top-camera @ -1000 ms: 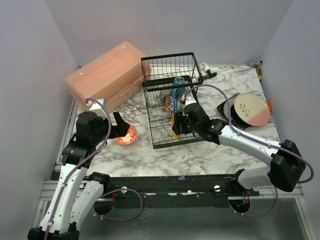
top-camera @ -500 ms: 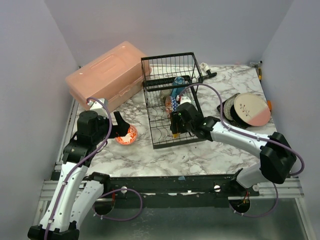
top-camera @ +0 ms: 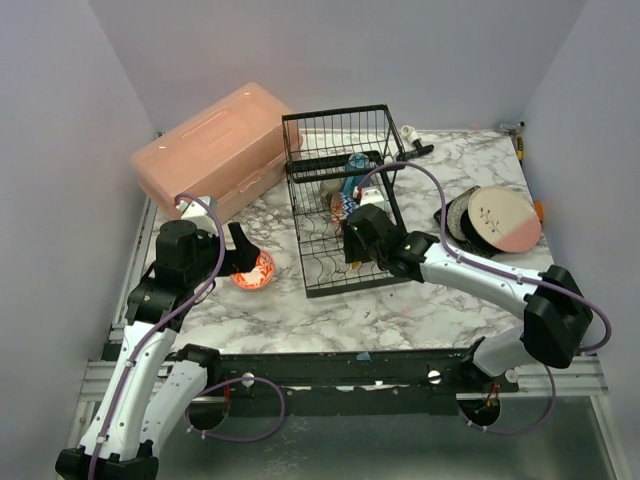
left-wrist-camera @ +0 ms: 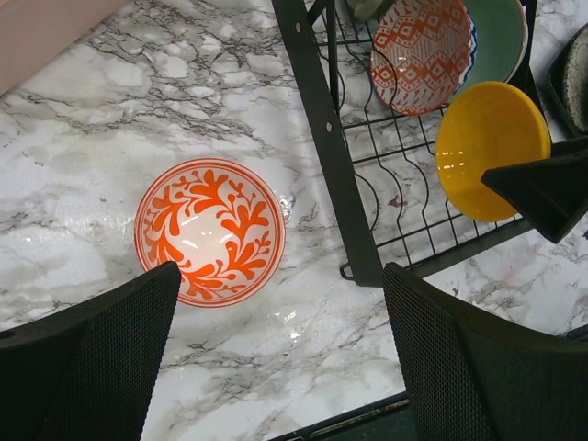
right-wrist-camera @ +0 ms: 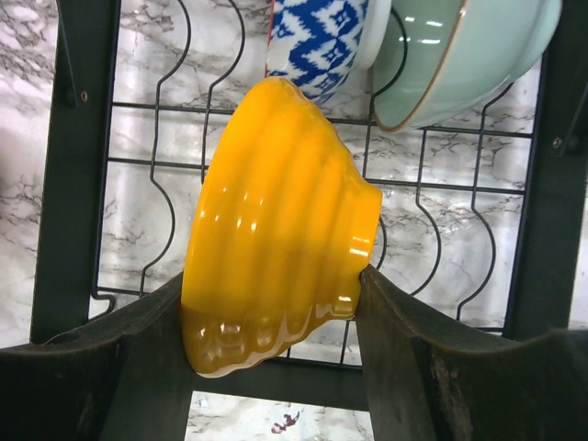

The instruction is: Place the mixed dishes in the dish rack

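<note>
The right jaws are half closed on the yellow bowl, gripping it from rim to foot. It hangs tilted on edge over the near end of the dish rack, just in front of the blue-patterned bowl and mint green bowl standing in the rack. The glaze looks slick, so if the bowl is released before its rim seats between the wires, it could roll or strike the bowl behind. The left jaws gape wide and empty over the red-patterned bowl, which sits on the desk just left of the rack.

yellow bowl on edge, black wire rack
</note>
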You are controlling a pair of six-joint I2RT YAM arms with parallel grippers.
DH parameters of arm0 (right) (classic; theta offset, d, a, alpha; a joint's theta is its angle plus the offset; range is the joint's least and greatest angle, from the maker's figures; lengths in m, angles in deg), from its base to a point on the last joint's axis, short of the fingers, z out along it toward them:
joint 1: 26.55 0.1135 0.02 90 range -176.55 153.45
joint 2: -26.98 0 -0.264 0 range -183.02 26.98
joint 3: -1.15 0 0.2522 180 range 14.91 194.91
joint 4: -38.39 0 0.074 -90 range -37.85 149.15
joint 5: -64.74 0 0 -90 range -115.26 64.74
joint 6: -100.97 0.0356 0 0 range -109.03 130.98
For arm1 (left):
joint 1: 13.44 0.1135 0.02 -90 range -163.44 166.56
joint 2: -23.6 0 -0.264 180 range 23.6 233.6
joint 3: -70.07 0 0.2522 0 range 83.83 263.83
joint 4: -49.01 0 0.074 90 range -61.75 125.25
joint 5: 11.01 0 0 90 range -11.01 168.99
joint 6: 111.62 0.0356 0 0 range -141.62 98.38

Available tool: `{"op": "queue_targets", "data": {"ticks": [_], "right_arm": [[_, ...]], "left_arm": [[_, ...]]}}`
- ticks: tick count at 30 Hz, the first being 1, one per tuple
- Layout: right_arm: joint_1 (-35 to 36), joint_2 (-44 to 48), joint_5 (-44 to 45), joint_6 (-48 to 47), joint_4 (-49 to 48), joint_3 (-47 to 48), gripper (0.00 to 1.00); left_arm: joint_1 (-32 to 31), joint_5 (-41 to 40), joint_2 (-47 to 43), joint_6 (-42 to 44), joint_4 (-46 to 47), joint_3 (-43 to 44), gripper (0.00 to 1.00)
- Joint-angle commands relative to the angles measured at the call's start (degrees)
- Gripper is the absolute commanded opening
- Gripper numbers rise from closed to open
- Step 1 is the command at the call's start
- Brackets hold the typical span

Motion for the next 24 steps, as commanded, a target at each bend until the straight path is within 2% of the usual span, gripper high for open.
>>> {"op": "queue_targets", "data": {"ticks": [1, 5, 10, 16, 17, 18, 21, 24], "right_arm": [[0.06, 1.41, 1.21, -0.56, -0.88, 0.51, 0.00], [0.14, -1.62, -1.19, -0.77, -1.74, 0.66, 0.00], [1.35, -5.05, 0.43, -1.74, -0.57, 1.77, 0.00], [1.57, -4.40, -2.27, -1.07, -2.84, 0.26, 0.00], [1.56, -4.12, -2.50, -0.56, -3.39, -0.07, 0.05], [1.57, -3.83, -2.53, -0.05, -3.38, -0.29, 0.14], [1.56, -2.72, -1.76, 0.90, -4.24, -1.45, 0.48], [1.55, -2.60, -1.31, 0.40, -3.69, -1.34, 0.69]], "left_arm": [[-0.01, 0.16, -0.57, 0.98, 0.98, -0.67, 0.90], [-0.01, 0.34, -0.60, 1.07, 1.00, -0.53, 0.90], [-0.01, 0.21, -0.66, 1.07, 1.05, -0.58, 0.90], [-0.01, 0.50, 0.19, 1.15, 0.90, -0.45, 0.90], [-0.01, 0.46, 0.15, 1.16, 0.91, -0.49, 0.90], [-0.01, 0.29, 0.18, 1.11, 0.91, -0.56, 0.90], [-0.01, 0.31, 0.25, 1.07, 0.89, -0.50, 0.90], [-0.01, 0.28, 0.36, 1.07, 0.90, -0.58, 0.91]]}}
